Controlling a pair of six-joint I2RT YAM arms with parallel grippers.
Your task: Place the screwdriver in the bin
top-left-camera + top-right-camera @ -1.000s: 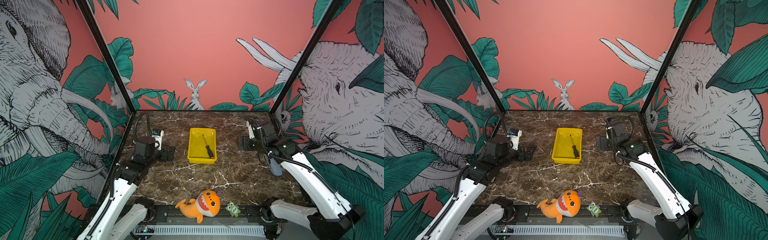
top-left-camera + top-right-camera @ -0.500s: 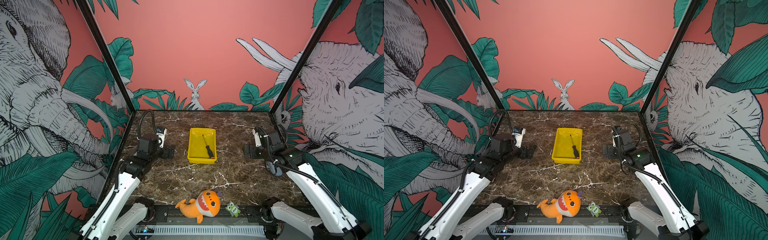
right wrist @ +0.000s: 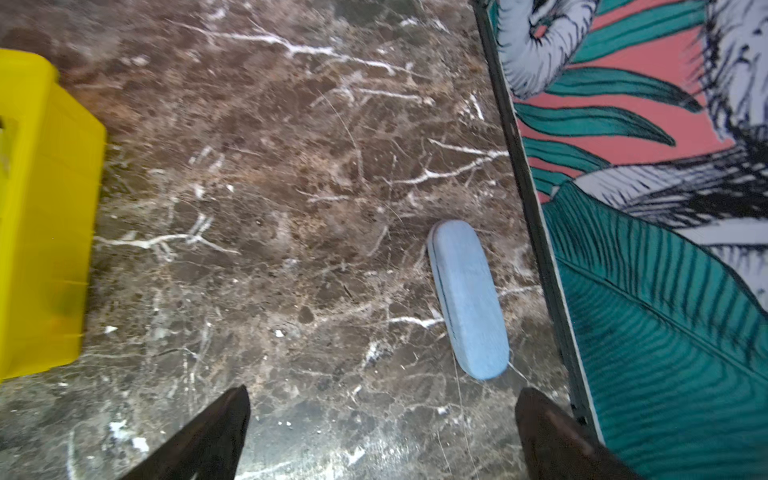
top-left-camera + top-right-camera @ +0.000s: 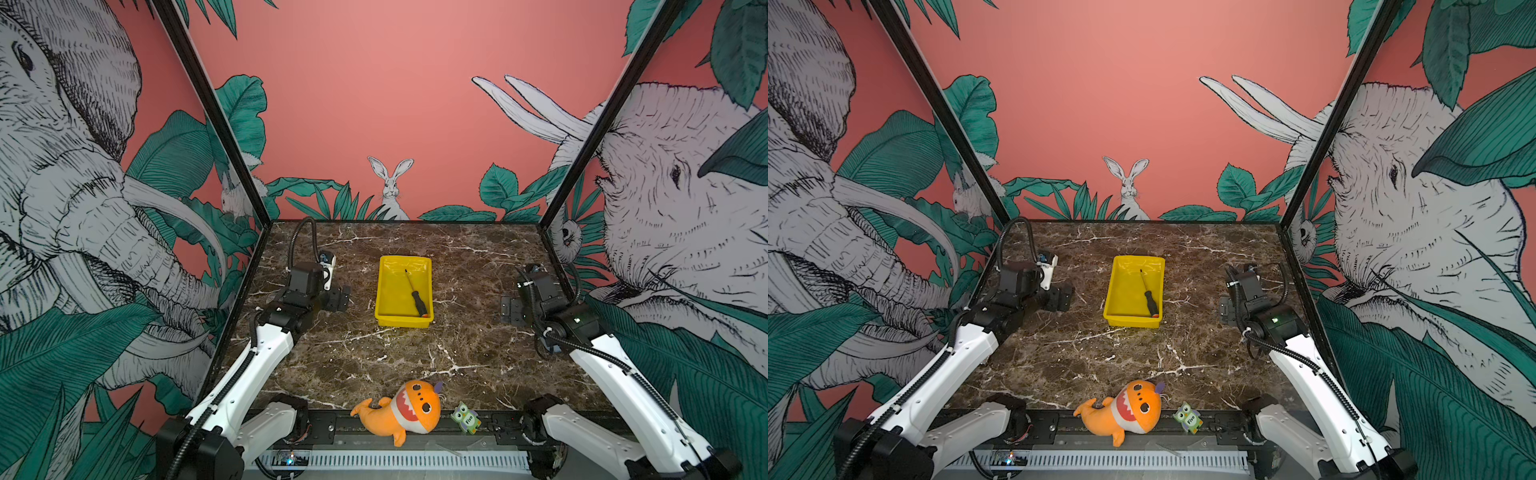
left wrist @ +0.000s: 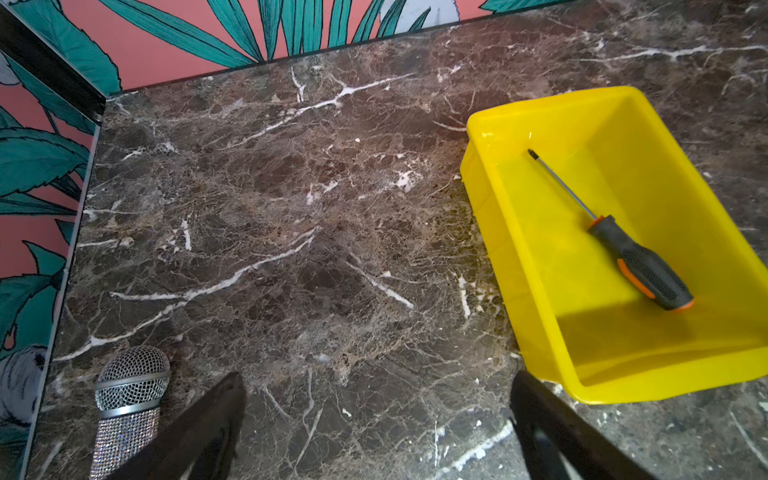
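Black left claw (image 5: 376, 374): jaws spread wide with nothing between them, hanging well above the brown white-veined marble tabletop (image 5: 291, 208).
Black right claw (image 3: 382, 390): jaws just as wide apart and empty, over bare marble.
Beside the left claw: a silver mesh-headed microphone with a glittery handle (image 5: 131, 386) lies on its outer side, clear of the jaws.
Beside the right claw: a pale blue oblong hard case (image 3: 467, 299) lies near the side wall, untouched.
Task's thing: the small screwdriver with a thin metal shaft and a black handle with orange end cap (image 5: 623, 245) lies flat on the floor of the shallow rectangular bright yellow plastic bin (image 5: 552, 97).
Bearing: from the left claw it is ahead and inward, toward mid-table. In both top views the bin sits between the two claws.
Long axis: roughly along the bin's length, with the tip toward the far wall and the handle at the near corner on the right arm's side.
Nearer arm: the left, by a little, judged from a top view.
Judgement: the task looks done, so no grasp is called for, and each arm need only keep clear of the rim.
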